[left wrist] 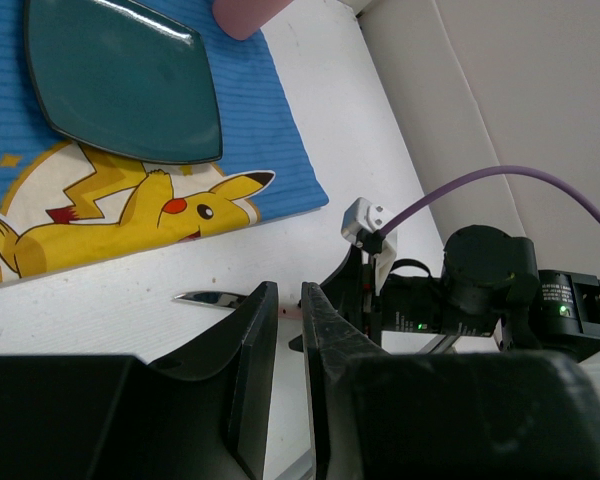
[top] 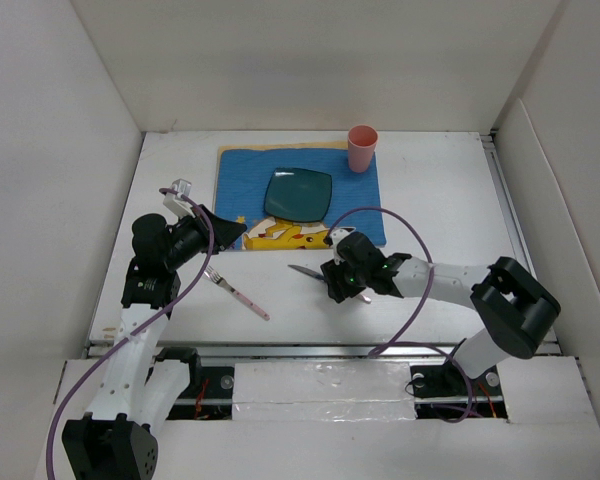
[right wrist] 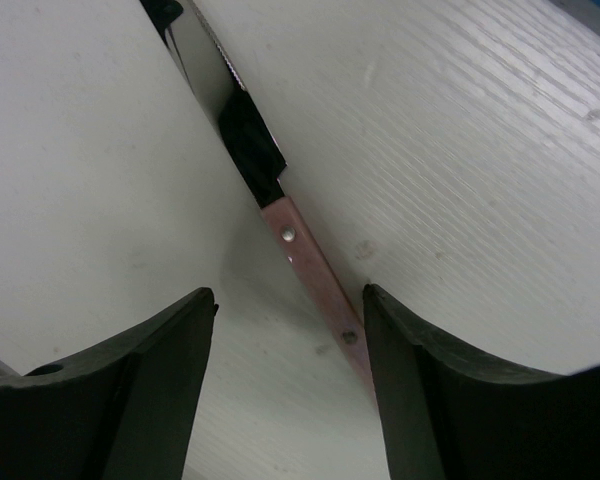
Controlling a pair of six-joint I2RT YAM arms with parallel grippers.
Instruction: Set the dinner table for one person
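Note:
On the white dinner table (top: 440,200) lies a blue placemat (top: 242,172) with a dark teal plate (top: 298,193) on it and a pink cup (top: 362,148) at its far right corner. A pink-handled knife (right wrist: 308,258) lies flat on the table in front of the placemat. My right gripper (right wrist: 288,293) stands open astride its handle, which runs close by the right finger. My left gripper (left wrist: 288,295) hovers left of the placemat's near corner, its jaws a narrow gap apart with nothing between them. A pink-handled fork (top: 236,291) lies on the table below it.
White walls (top: 70,150) box the table in on the left, the back and the right. A yellow cartoon figure (left wrist: 130,215) is printed on the placemat's near edge. The right arm (left wrist: 485,290) and its purple cable (top: 405,225) reach across the front right.

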